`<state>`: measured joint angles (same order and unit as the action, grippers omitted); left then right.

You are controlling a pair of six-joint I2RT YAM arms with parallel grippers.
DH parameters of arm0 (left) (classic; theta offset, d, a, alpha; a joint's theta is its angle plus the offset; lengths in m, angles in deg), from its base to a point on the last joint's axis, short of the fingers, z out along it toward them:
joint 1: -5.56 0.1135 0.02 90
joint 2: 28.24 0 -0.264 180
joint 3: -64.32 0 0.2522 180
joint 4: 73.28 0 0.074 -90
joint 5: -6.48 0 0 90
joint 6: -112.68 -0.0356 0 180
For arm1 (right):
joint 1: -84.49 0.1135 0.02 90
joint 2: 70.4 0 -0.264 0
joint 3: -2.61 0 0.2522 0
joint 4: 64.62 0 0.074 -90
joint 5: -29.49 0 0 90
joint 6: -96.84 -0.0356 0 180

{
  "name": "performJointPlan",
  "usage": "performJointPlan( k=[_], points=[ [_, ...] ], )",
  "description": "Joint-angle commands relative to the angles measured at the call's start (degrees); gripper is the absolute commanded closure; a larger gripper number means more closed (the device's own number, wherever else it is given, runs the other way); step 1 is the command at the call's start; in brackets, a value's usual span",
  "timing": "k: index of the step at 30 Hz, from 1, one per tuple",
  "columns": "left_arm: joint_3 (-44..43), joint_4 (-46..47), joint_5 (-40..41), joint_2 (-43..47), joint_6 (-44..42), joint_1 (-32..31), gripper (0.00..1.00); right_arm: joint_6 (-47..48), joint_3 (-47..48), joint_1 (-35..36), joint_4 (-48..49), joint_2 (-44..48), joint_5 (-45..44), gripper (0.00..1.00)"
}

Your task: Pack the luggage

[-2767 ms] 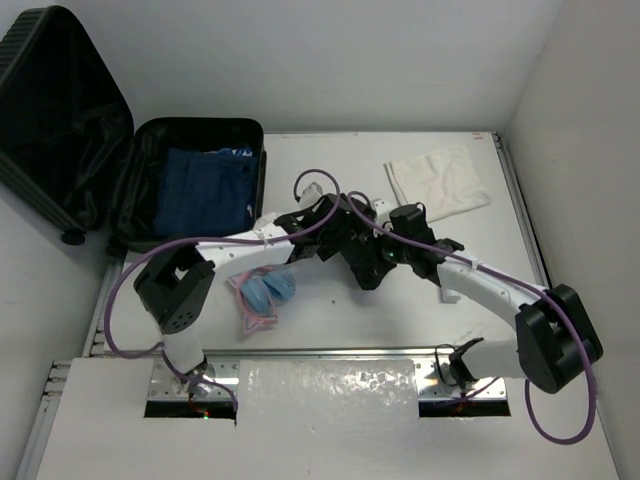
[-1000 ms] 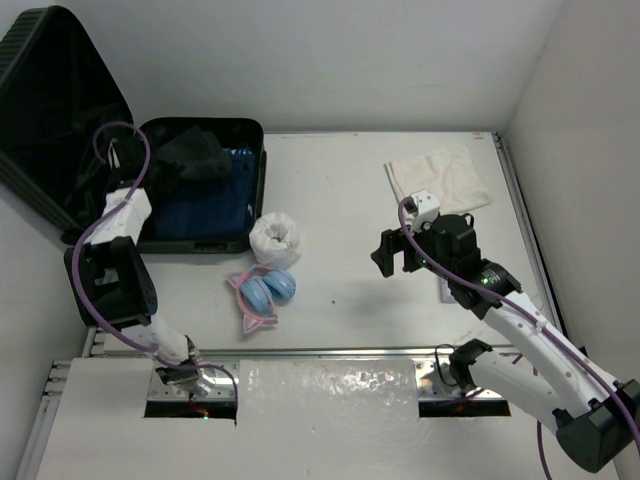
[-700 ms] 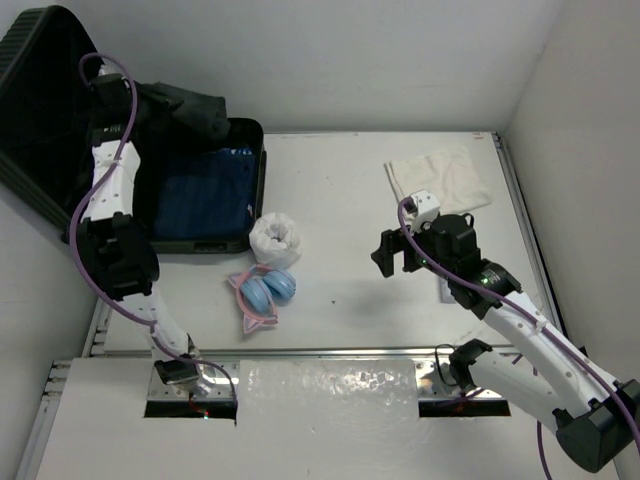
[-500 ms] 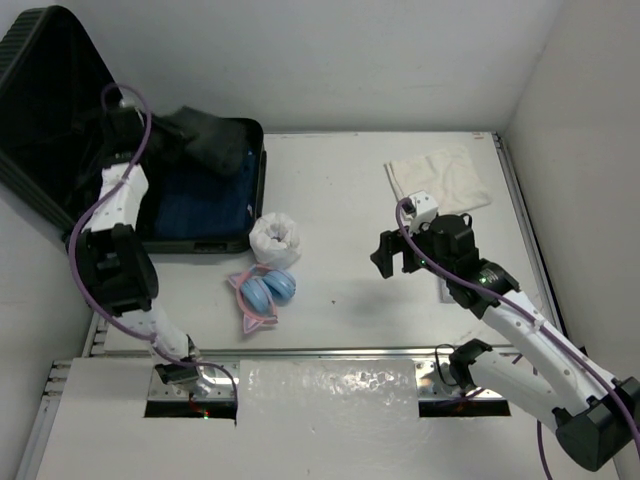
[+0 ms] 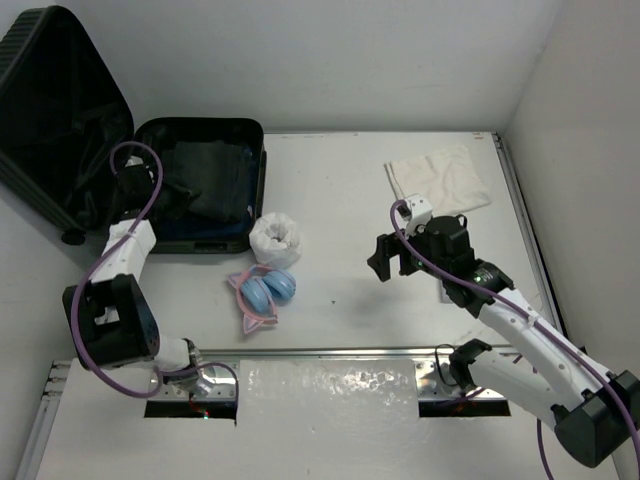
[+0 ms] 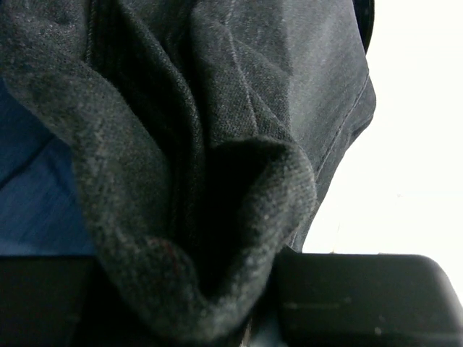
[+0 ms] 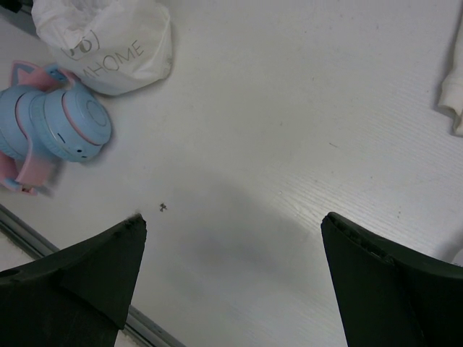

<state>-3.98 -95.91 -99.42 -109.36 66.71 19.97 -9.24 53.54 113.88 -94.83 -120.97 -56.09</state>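
The luggage lies open at the back left, its ribbed lid leaning on the wall and its base tray flat on the table. A black garment is spread in the tray over blue clothing. My left gripper is at the garment's left edge, shut on a fold of the dark cloth, which fills the left wrist view. My right gripper hovers open over bare table right of centre, with nothing between its fingers.
A white drawstring pouch and blue-and-pink headphones lie just in front of the suitcase. A folded white towel lies at the back right. In the right wrist view the pouch and the headphones show at the upper left.
My left arm swung the black garment from up by the lid down into the tray, where it now covers the blue clothing. The right arm has barely shifted.
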Motion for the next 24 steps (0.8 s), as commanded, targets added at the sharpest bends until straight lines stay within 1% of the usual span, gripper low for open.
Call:
performJointPlan(
  k=[1, 5, 6, 7, 8, 9, 10, 11, 12, 14, 15, 17, 18, 19, 20, 22, 24],
  points=[
    [1.4, -2.9, 0.8, 4.6, -3.8, -0.4, 1.00, -0.8, 0.2, 0.0, 3.9, -0.8, 2.1, 0.01],
    [3.6, -3.3, 0.4, 5.7, -4.6, -0.5, 1.00, -1.3, 0.4, 0.1, 4.6, -1.6, 3.1, 0.01],
    [4.3, -4.0, 1.0, 5.6, -4.8, -0.5, 0.98, -1.4, 0.4, 0.1, 4.7, -1.6, 3.4, 0.01],
    [4.6, -4.4, 1.6, 5.6, -5.1, -0.5, 0.93, -1.5, 0.4, 0.0, 4.7, -1.7, 3.7, 0.01],
    [5.1, -4.4, 2.8, 5.7, -5.3, -0.4, 0.85, -1.5, 0.4, 0.0, 4.7, -1.7, 4.0, 0.01],
    [5.5, -5.0, 3.8, 5.5, -5.3, -0.4, 0.62, -1.2, 0.4, 0.1, 4.6, -1.7, 4.1, 0.01],
    [5.1, -6.4, 5.0, 5.3, -5.4, -0.4, 0.44, -1.1, 0.5, 0.0, 4.3, -1.8, 4.0, 0.01],
    [4.4, -7.8, 7.8, 5.1, -5.5, -0.3, 0.29, -0.9, 0.6, 0.0, 4.1, -1.9, 4.1, 0.01],
    [2.4, -10.5, 9.3, 5.1, -5.5, -0.3, 0.06, -0.5, 0.7, 0.0, 3.7, -2.1, 4.2, 0.01],
    [-0.8, -13.9, 14.8, 5.4, -6.5, -0.3, 0.01, -0.1, 0.9, 0.0, 3.3, -2.3, 4.3, 0.01],
    [-4.7, -17.6, 16.8, 6.0, -7.0, -0.4, 0.00, 0.3, 1.0, 0.0, 2.7, -2.5, 4.1, 0.01],
    [-8.7, -21.5, 22.9, 7.0, -7.8, -0.4, 0.00, 0.7, 1.2, 0.0, 2.2, -2.9, 3.8, 0.01],
    [-12.0, -24.3, 24.5, 8.9, -8.2, -0.5, 0.00, 0.9, 1.2, 0.0, 1.9, -3.0, 3.7, 0.01],
    [-13.6, -24.9, 26.7, 11.6, -9.1, -0.6, 0.00, 1.0, 1.2, 0.0, 1.6, -3.1, 3.1, 0.01],
    [-13.7, -24.9, 27.2, 11.6, -9.7, -0.6, 0.00, 1.0, 1.2, 0.0, 1.6, -3.2, 2.9, 0.01],
    [-14.6, -23.9, 27.5, 15.3, -12.1, -0.7, 0.00, 1.0, 1.4, 0.0, 1.8, -3.7, 2.9, 0.01],
    [-14.5, -21.7, 25.9, 17.4, -13.7, -1.1, 0.00, 1.0, 1.9, 0.0, 1.9, -4.2, 2.7, 0.01]
  ],
)
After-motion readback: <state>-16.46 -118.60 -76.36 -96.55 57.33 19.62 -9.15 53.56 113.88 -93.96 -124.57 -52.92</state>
